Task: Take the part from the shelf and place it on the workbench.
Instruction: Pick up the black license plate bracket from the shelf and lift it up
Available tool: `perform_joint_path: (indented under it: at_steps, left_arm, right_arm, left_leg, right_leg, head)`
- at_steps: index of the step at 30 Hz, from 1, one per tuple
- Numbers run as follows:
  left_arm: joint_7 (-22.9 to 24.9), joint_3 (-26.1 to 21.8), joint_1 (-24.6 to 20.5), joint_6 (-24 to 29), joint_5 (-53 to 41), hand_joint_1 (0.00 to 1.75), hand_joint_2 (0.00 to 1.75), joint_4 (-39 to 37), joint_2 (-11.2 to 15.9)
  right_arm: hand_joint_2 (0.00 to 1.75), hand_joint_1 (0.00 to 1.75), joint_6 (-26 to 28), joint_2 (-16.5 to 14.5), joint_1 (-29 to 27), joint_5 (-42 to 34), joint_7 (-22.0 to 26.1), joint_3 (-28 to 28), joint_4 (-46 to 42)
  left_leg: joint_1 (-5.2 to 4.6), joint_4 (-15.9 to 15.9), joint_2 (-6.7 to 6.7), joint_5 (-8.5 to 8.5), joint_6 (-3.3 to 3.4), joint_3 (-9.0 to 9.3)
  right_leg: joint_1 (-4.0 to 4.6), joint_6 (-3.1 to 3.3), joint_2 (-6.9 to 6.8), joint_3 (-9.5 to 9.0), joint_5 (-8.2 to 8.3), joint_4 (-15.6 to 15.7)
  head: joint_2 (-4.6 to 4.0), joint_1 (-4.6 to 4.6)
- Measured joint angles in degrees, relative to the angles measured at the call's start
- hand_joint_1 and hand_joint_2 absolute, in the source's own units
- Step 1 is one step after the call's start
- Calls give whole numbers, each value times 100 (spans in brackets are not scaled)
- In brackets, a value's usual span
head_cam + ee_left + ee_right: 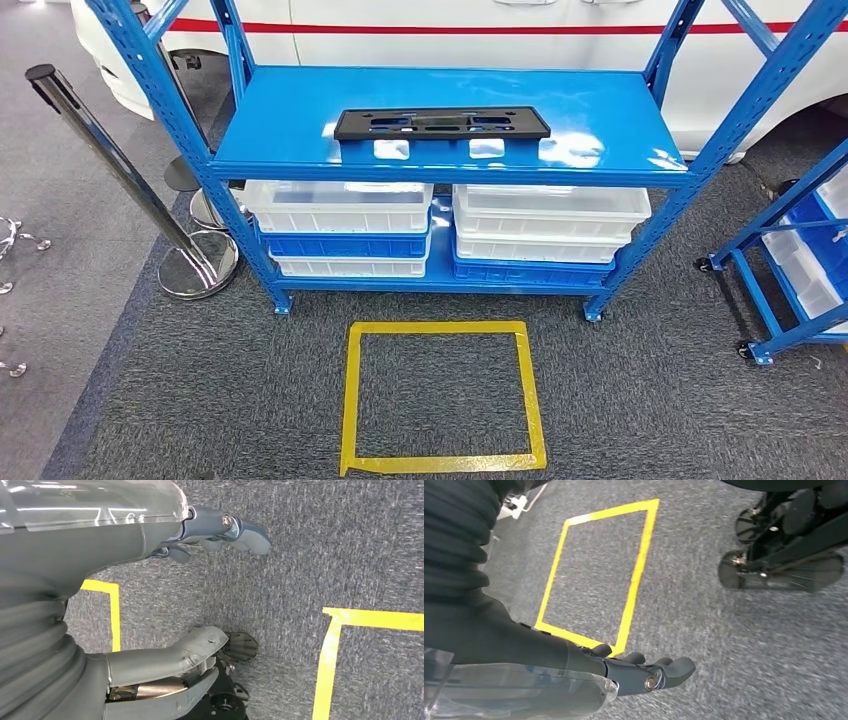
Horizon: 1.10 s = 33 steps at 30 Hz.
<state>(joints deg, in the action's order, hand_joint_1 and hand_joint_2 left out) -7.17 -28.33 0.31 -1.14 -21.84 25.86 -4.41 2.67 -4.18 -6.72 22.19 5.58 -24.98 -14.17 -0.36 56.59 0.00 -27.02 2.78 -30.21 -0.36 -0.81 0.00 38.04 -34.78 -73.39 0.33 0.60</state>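
The part [441,123], a flat black plastic plate with several cut-outs, lies lengthwise on the top board of the blue shelf [300,110], slightly left of its middle. Nothing touches it. My left hand [150,540] hangs over the grey carpet, fingers [245,532] and thumb [200,642] apart, holding nothing. My right hand [634,672] also hangs above the carpet with its fingers [676,667] stretched out and nothing in them.
A yellow tape square [350,395] marks the carpet in front of the shelf. White and blue bins [340,205] are stacked on the lower board. A chrome stanchion [110,165] stands at the left, a blue wheeled cart [790,260] at the right, a white car behind.
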Motion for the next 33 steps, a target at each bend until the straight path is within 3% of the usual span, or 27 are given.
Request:
perform_joint_path:
  at_steps: [3, 5, 8, 10, 13, 14, 15, 16, 18, 20, 23, 25, 28, 29, 30, 31, 33]
  left_arm:
    - [-143, -346, -40, 7, -291, 0, 175, -85, -94]
    - [-241, -571, -74, 23, -468, 0, 175, -141, -147]
    - [-405, -940, -129, 69, -761, 0, 175, -237, -222]
    - [-518, -1193, -164, 105, -965, 0, 175, -308, -280]
    - [-686, -1586, -203, 154, -1279, 0, 175, -432, -365]
    - [-739, -1713, -208, 172, -1383, 0, 175, -471, -392]
    - [-790, -1827, -211, 192, -1482, 0, 175, -508, -420]
    - [-840, -1934, -216, 212, -1578, 0, 175, -542, -447]
    - [-938, -2141, -240, 244, -1763, 0, 87, -598, -489]
    - [-1034, -2348, -280, 275, -1942, 0, 0, -654, -530]
    - [-1194, -2714, -327, 321, -2233, 0, 0, -748, -613]
    - [-1299, -2958, -351, 342, -2426, 0, 0, -810, -677]
    - [-1432, -3280, -389, 370, -2680, 0, 0, -900, -758]
    - [-1470, -3379, -397, 377, -2755, 0, 0, -928, -777]
    - [-1509, -3480, -405, 378, -2833, 0, 0, -957, -790]
    - [-1547, -3580, -411, 374, -2916, 0, 0, -986, -800]
    - [-1621, -3769, -422, 341, -3084, 0, 0, -1043, -816]
  right_arm:
    - [175, 0, 65, -57, 95, 285, 81, -322, 4]
    - [175, 0, 109, -113, 170, 459, 137, -538, 13]
    - [175, 0, 194, -214, 277, 736, 226, -889, 31]
    - [175, 0, 254, -275, 343, 926, 289, -1125, 41]
    - [175, 0, 345, -352, 447, 1214, 386, -1491, 51]
    - [175, 0, 374, -378, 480, 1307, 418, -1619, 55]
    - [175, 0, 403, -406, 512, 1396, 449, -1740, 60]
    - [175, 0, 434, -433, 543, 1481, 483, -1856, 64]
    - [175, 0, 499, -496, 605, 1645, 548, -2070, 73]
    - [175, 0, 563, -560, 670, 1795, 614, -2274, 85]
    - [175, 0, 673, -618, 785, 2024, 731, -2652, 96]
    - [175, 0, 743, -633, 853, 2152, 821, -2929, 97]
    - [175, 0, 832, -635, 942, 2283, 953, -3338, 98]
    - [175, 0, 853, -635, 970, 2310, 996, -3462, 99]
    - [175, 0, 877, -634, 995, 2330, 1051, -3602, 99]
    - [175, 0, 902, -624, 1021, 2340, 1118, -3751, 99]
    - [175, 0, 951, -588, 1081, 2328, 1280, -4056, 98]
  left_leg:
    - [0, 46, -3, -37, -34, 10]
    - [-11, 83, -5, -66, -85, 1]
    - [-7, 105, -5, -86, -172, -10]
    - [7, 304, -7, -237, -231, -90]
    - [44, 1306, -7, -765, -295, -549]
    - [52, 1593, -7, -854, -304, -687]
    - [55, 1699, -7, -833, -303, -742]
    - [55, 1576, -7, -703, -290, -689]
    - [44, 859, -8, -302, -229, -360]
    - [8, 244, -7, -86, -166, -86]
    - [-24, 55, -9, -45, -102, -22]
    - [-2, -41, 2, 17, -43, 17]
    - [5, -96, 19, 58, 3, 24]
    - [2, -90, 21, 56, 7, 19]
    - [2, -81, 24, 51, 9, 18]
    - [3, -65, 23, 41, 6, 18]
    - [13, -8, 19, 1, -14, 20]
  right_leg:
    - [-22, 19, -3, -450, 532, 951]
    - [-6, 61, 5, -633, 645, 1366]
    - [16, 149, 15, -642, 654, 1435]
    - [4, 216, 4, -646, 680, 1466]
    - [14, 267, -6, -632, 693, 1477]
    - [22, 270, -5, -629, 693, 1475]
    - [28, 273, -3, -630, 692, 1474]
    - [33, 273, -1, -635, 691, 1472]
    - [36, 268, 3, -651, 687, 1474]
    - [44, 240, 2, -648, 683, 1468]
    - [26, 147, 3, -633, 696, 1479]
    - [17, 88, 3, -592, 595, 1363]
    - [1, 29, 4, -185, 97, 488]
    - [-5, 11, 3, -22, -29, 155]
    - [-12, -5, 3, 77, -54, -39]
    - [-23, -20, 1, 78, 33, -30]
    - [-52, -37, -3, -213, 439, 589]
  head:
    - [0, -1]
    - [0, 1]
    - [0, 1]
    - [0, 2]
    - [0, 3]
    - [0, 3]
    - [0, 3]
    - [0, 4]
    - [0, 3]
    - [0, 3]
    - [0, 3]
    - [0, 1]
    - [0, -1]
    - [0, 0]
    - [0, 1]
    - [0, 0]
    - [0, -1]
